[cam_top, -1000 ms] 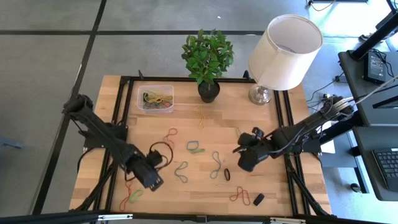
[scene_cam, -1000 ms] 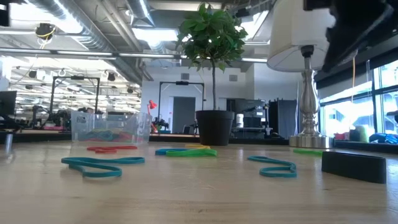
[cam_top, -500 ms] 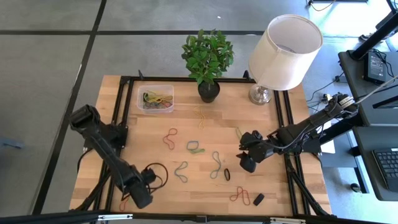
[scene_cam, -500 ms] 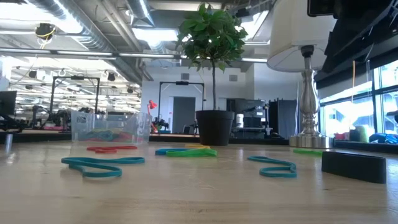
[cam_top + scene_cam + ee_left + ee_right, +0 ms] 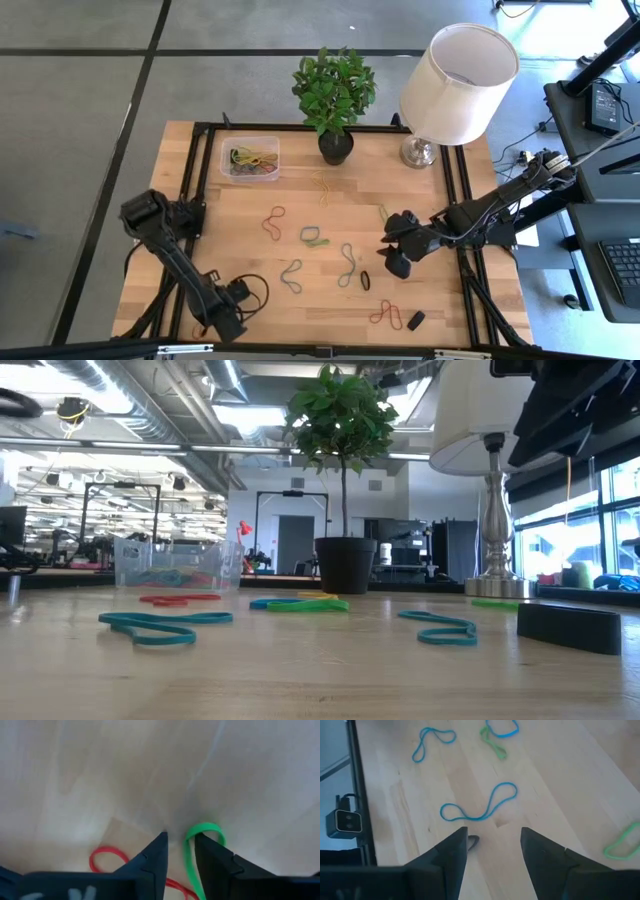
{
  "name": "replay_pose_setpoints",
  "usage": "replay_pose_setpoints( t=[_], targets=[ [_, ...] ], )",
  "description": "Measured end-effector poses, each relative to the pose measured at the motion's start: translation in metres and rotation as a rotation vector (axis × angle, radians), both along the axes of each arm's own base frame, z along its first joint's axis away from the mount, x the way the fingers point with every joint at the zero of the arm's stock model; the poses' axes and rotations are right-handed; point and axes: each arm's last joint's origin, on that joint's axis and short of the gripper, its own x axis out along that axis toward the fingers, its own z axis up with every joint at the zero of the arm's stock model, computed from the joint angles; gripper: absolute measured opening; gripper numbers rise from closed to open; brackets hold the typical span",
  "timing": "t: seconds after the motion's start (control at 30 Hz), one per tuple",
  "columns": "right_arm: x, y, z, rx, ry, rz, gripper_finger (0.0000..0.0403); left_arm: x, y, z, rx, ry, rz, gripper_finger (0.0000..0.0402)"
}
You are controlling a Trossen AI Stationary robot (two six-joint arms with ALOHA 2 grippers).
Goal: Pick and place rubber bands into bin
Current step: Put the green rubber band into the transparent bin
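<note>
My left gripper [image 5: 228, 326] points down at the table's near left corner. In its wrist view [image 5: 181, 840] the fingers stand a little apart, low over a green rubber band [image 5: 204, 829]. One strand of that band runs into the gap. A red band [image 5: 107, 856] lies beside it. My right gripper [image 5: 392, 262] hangs open above the table's right middle, and a blue band [image 5: 480, 807] lies flat ahead of it. The clear bin [image 5: 250, 158] at the far left holds several bands. My left gripper comes at the green band from above with one strand [image 5: 188, 862] between its fingers, close to one finger's inner side. I cannot tell whether a finger touches it. The band lies flat on the table.
Loose bands lie across the middle: red [image 5: 272, 222], teal [image 5: 291, 275], another teal [image 5: 346, 264], a small black ring [image 5: 365, 280], red [image 5: 385, 316]. A black block [image 5: 416, 320] sits near the front right. The plant pot [image 5: 336, 146] and the lamp [image 5: 455, 80] stand at the far edge.
My left gripper has swung toward the table's near left corner and come down close to the wood, over the green and red bands. My right gripper has stayed in place and tipped a little.
</note>
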Motion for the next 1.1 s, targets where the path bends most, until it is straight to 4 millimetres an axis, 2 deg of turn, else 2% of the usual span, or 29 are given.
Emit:
replay_pose_setpoints(
  t=[0.17,0.23,0.3,0.5,0.63,0.83,0.97,1.1],
  targets=[
    [0.001,0.001,0.001,0.006,-0.016,0.004,0.0186,0.002,-0.002,-0.005,-0.02,0.015,-0.035,0.0051],
    [0.001,0.001,0.001,0.007,-0.019,0.004,0.0186,0.004,-0.001,-0.003,-0.031,0.013,-0.015,0.0017],
    [0.001,0.001,0.001,0.007,-0.02,0.004,0.0186,0.005,0.002,0.003,-0.044,-0.003,0.001,0.0006],
    [0.002,0.001,0.001,0.008,-0.021,0.004,0.0186,0.008,0.028,0.047,-0.025,-0.118,0.043,0.0002],
    [0.004,0.002,0.003,0.023,-0.048,0.003,0.0186,0.008,0.063,0.084,0.04,-0.228,0.048,0.0002],
    [0.008,0.004,0.008,0.06,-0.114,0.002,0.0186,0.008,0.134,0.126,0.191,-0.31,0.084,0.0002],
    [0.009,0.005,0.009,0.066,-0.128,0.003,0.0186,0.015,0.19,0.141,0.216,-0.311,0.115,0.0002],
    [0.01,0.002,0.008,0.057,-0.117,-0.007,0.0186,0.021,0.247,0.147,0.29,-0.286,0.112,0.0002]
  ],
)
